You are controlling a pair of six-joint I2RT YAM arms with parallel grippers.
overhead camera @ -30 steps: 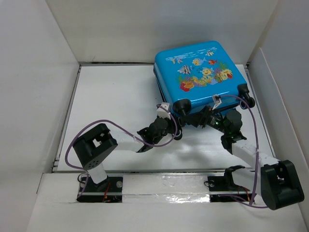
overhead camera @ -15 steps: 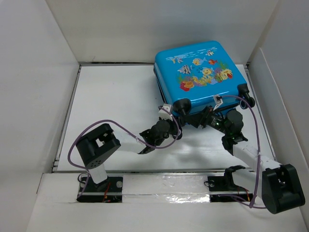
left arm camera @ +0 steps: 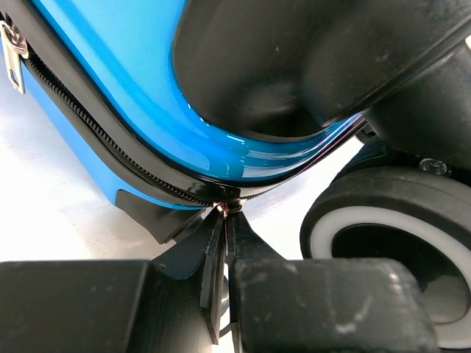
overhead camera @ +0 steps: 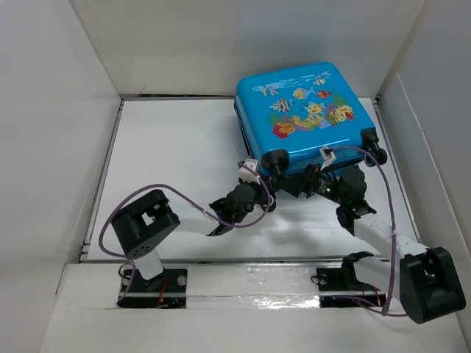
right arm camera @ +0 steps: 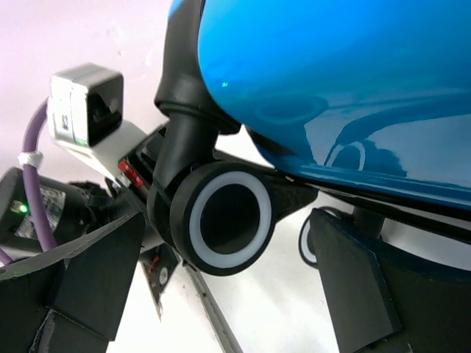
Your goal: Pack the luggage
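The luggage (overhead camera: pixel 302 110) is a bright-blue hard-shell suitcase with a fish print, lying closed at the back right with its black wheels toward me. My left gripper (overhead camera: pixel 261 179) is at its near left corner beside a wheel (overhead camera: pixel 276 159). In the left wrist view it (left arm camera: pixel 227 220) is shut on a small zipper pull (left arm camera: pixel 228 208) where the zipper (left arm camera: pixel 110 143) rounds the corner. My right gripper (overhead camera: pixel 313 182) is under the near edge. In the right wrist view it (right arm camera: pixel 221 294) is open, with a black wheel (right arm camera: pixel 224 218) between its fingers (right arm camera: pixel 353 287), not gripped.
White walls enclose the white table (overhead camera: pixel 176 162) on the left, back and right. The suitcase's other near wheel (overhead camera: pixel 370 137) is close to the right wall. The left arm's purple cable (overhead camera: pixel 147 193) loops over the table. Both arm bases stand at the near edge.
Both grippers have shifted only slightly against the suitcase's near edge. The left has closed at the corner and the suitcase stays in place.
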